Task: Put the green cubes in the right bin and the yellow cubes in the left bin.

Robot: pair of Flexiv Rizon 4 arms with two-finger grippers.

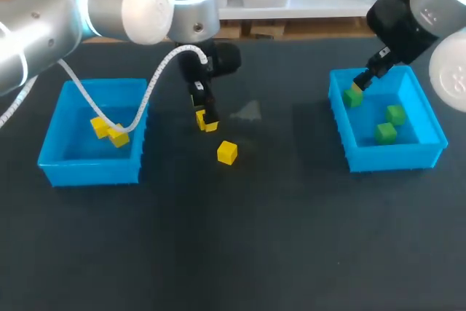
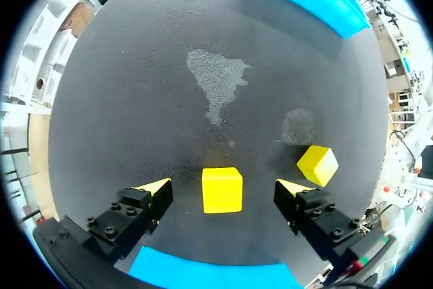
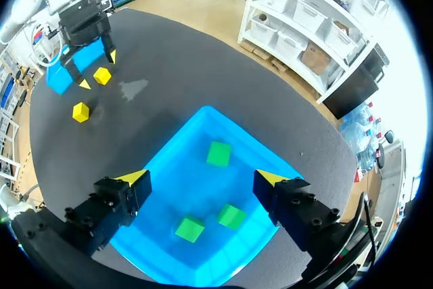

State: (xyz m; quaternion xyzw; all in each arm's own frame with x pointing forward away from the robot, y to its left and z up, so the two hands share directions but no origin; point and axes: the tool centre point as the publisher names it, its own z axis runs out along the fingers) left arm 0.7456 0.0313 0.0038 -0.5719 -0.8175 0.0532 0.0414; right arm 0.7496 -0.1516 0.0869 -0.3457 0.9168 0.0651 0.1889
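Note:
My left gripper (image 1: pixel 206 120) (image 2: pixel 224 187) is low over the table's middle, open, with a yellow cube (image 2: pixel 222 189) between its fingers and a gap on each side. A second yellow cube (image 1: pixel 227 152) (image 2: pixel 317 164) lies loose just beside it. Two yellow cubes (image 1: pixel 109 130) rest in the left blue bin (image 1: pixel 54 143). My right gripper (image 1: pixel 362 81) (image 3: pixel 204 178) hangs open above the right blue bin (image 1: pixel 429 118) (image 3: pixel 203 116), holding nothing. Three green cubes (image 3: pixel 218 153) (image 3: pixel 232 216) (image 3: pixel 189 229) lie on that bin's floor.
A pale smudge (image 1: pixel 247 111) (image 2: pixel 216 79) marks the dark mat to the right of the left gripper. The left arm's white cable (image 1: pixel 156 78) droops over the left bin. The right wrist view shows the left gripper (image 3: pixel 88 38) far off beside both loose yellow cubes.

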